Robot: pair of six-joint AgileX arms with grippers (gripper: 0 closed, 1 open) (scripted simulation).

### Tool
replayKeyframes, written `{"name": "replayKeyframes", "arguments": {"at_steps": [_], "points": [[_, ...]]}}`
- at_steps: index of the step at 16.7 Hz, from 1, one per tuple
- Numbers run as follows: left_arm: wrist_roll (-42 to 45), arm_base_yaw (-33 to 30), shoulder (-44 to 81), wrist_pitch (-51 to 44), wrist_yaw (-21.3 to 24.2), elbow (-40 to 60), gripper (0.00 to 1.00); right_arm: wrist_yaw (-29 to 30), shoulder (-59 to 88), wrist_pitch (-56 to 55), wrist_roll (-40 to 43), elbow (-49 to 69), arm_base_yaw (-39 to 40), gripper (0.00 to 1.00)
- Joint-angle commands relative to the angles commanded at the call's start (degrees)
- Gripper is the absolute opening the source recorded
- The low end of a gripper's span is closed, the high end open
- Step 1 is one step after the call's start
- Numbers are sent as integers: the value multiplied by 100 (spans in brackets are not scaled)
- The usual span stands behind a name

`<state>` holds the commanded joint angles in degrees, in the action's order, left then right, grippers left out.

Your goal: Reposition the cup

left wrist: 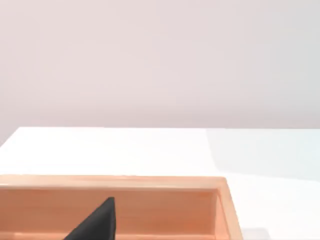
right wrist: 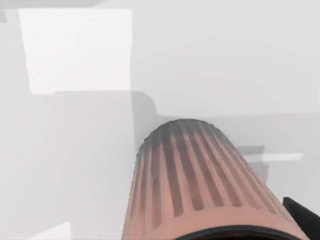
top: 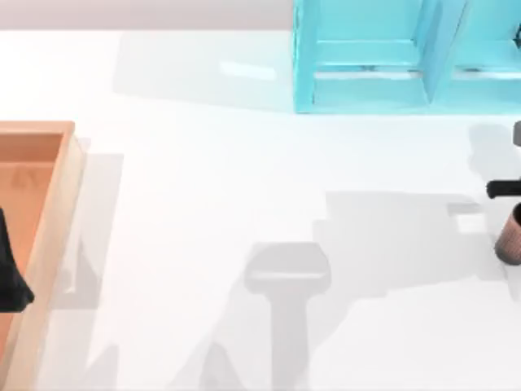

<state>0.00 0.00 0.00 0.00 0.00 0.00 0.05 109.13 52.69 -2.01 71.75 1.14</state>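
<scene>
cup (top: 510, 235) at table's right edge, beside right gripper (top: 506, 190); grip state unclear

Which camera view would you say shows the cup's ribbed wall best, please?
The right wrist view: the cup fills its lower half, its vertical ribs and dark rim plain. The top view catches a sliver of it at the table's right edge. The left wrist view looks at a wooden tray instead.

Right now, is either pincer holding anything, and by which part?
Cannot be told. The right pincer sits close by the small reddish-brown ribbed cup, near its dark rim; contact is not visible. Left pincer: over the orange wooden tray.
</scene>
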Motion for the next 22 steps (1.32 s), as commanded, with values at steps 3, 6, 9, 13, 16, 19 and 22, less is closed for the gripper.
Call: {"name": "replayKeyframes", "arguments": {"at_steps": [3, 6, 9, 13, 16, 19, 22], "points": [[0, 0, 0, 0, 0, 0, 100, 0, 0, 0, 0, 0, 0, 0], [0, 0, 0, 0, 0, 0, 100, 0, 0, 0, 0, 0, 0, 0], [0, 0, 0, 0, 0, 0, 100, -1, 2, 9, 9, 14, -20, 0], [0, 0, 0, 0, 0, 0, 100, 13, 280, 330, 629, 619, -582, 0], [0, 0, 0, 0, 0, 0, 100, 45, 626, 771, 1510, 1437, -1443, 0], [0, 0, 0, 0, 0, 0, 100, 85, 976, 1260, 2473, 2311, -2447, 0], [0, 0, 0, 0, 0, 0, 100, 116, 1230, 1666, 3375, 3090, -3389, 0]]}}
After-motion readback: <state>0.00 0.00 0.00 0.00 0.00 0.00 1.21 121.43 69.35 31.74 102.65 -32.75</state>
